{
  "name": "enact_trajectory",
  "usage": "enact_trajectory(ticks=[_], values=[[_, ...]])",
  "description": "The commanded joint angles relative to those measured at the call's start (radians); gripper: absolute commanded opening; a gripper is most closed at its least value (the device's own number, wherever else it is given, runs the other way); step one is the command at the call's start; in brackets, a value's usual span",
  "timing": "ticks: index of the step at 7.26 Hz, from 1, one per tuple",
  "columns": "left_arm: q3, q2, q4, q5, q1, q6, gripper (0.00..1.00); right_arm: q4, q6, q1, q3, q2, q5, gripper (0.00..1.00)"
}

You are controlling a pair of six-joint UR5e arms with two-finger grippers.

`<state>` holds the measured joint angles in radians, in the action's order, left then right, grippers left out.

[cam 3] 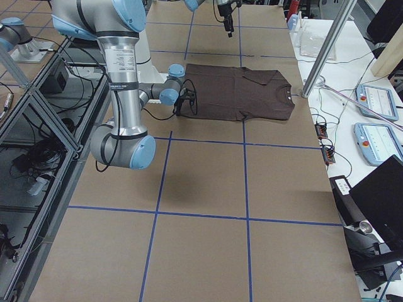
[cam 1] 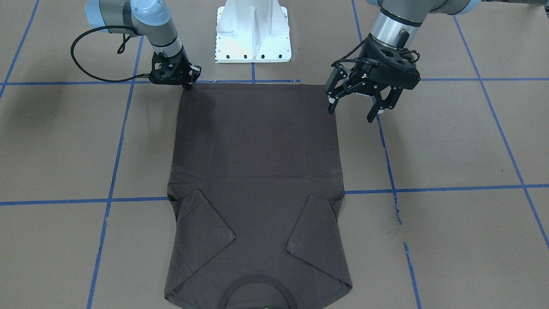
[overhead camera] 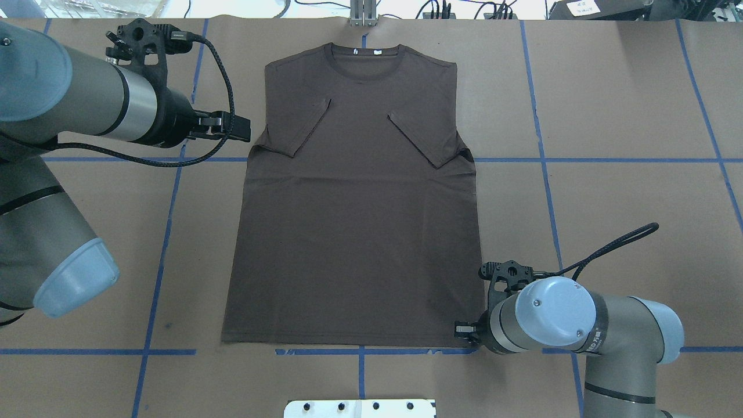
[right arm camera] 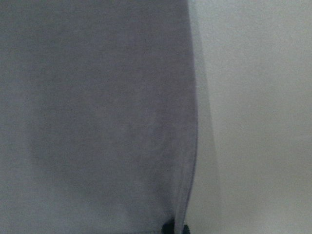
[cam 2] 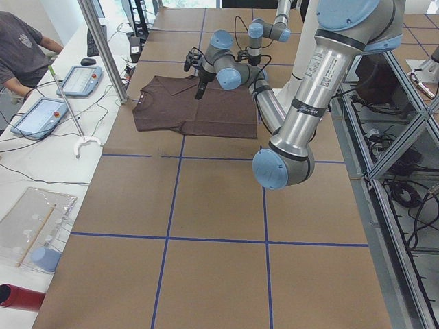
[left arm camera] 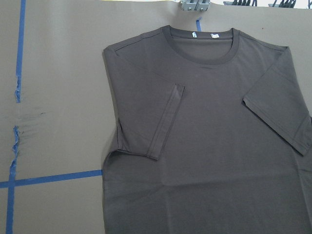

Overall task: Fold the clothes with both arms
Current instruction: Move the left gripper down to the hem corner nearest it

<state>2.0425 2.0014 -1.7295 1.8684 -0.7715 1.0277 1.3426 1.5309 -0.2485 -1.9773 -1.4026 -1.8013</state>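
Soft, floppy T-shirt (cam 1: 257,163) flat on desk (cam 1: 450,150); best pinched at hem corners. Left hand (cam 1: 351,113) hovering wide open; right hand (cam 1: 188,83) at a corner, closing on the cloth.

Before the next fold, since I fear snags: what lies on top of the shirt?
Its two sleeves, folded inward onto its front. The cloth beneath them and the table under the shirt are hidden.
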Motion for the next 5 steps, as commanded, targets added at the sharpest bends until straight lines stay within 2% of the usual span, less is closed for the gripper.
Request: enact_trajectory(ticks=[1, 3, 4, 5], values=[[-0.001, 0.000, 0.001, 0.000, 0.000, 0.000, 1.00, -0.002, 0.000, 0.000, -0.012, 0.004, 0.007, 0.00], [-0.005, -0.013, 0.019, 0.029, 0.011, 0.046, 1.00, -0.008, 0.000, -0.002, -0.029, 0.013, 0.014, 0.00], [0.002, -0.057, 0.019, 0.060, 0.043, 0.160, 1.00, -0.013, -0.002, -0.006, -0.046, 0.017, 0.014, 0.00], [0.024, -0.088, 0.018, 0.054, 0.129, 0.260, 1.00, -0.013, -0.012, -0.032, -0.079, 0.017, 0.010, 0.00]])
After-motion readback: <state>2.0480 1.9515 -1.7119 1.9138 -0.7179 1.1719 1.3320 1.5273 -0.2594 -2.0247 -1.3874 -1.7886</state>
